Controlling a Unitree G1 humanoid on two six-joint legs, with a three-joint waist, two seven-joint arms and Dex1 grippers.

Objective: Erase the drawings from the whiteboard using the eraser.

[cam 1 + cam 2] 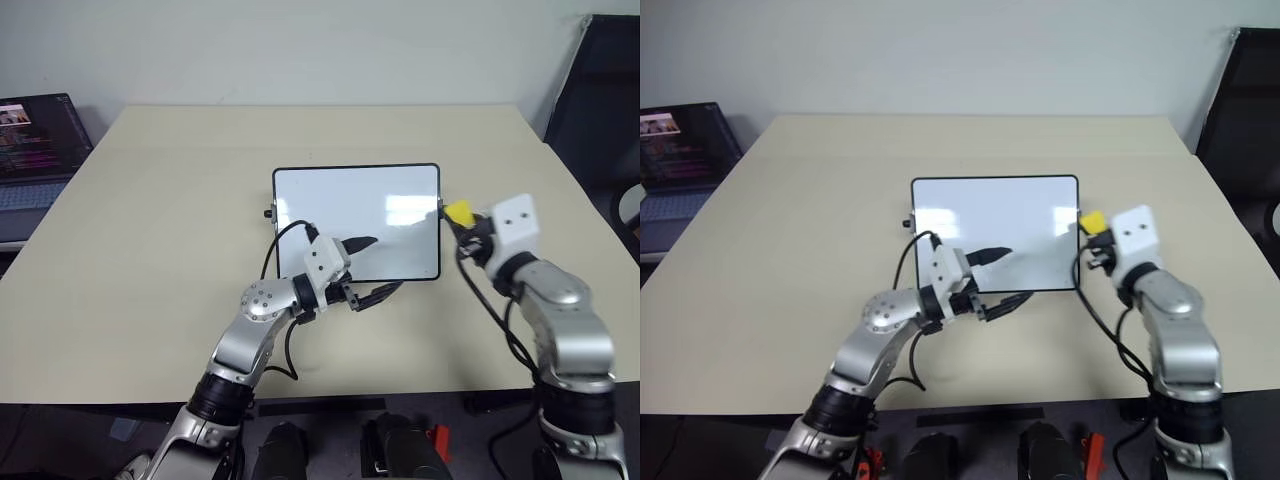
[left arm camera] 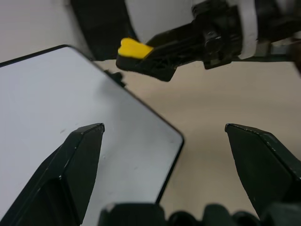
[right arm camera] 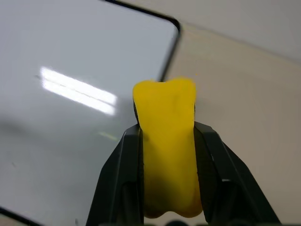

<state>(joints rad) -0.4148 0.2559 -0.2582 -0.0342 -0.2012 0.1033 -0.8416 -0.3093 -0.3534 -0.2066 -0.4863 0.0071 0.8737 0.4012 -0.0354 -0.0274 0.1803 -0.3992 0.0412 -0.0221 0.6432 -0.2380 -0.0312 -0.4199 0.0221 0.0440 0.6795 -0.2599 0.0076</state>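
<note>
Beige table [image 1: 150, 250] fills my head view, with the whiteboard [image 1: 355, 200] standing upright at its middle and a laptop [image 1: 35, 140] at the far left edge. My left gripper [image 1: 372, 270] hangs in front of the board, fingers spread and empty. My right gripper [image 1: 462, 222] sits at the board's right side, clamped on the yellow eraser [image 1: 459, 211].

From my left wrist, the wiped white surface looks clean.

From my right wrist, the eraser is pinched between both fingers near the board's corner.
</note>
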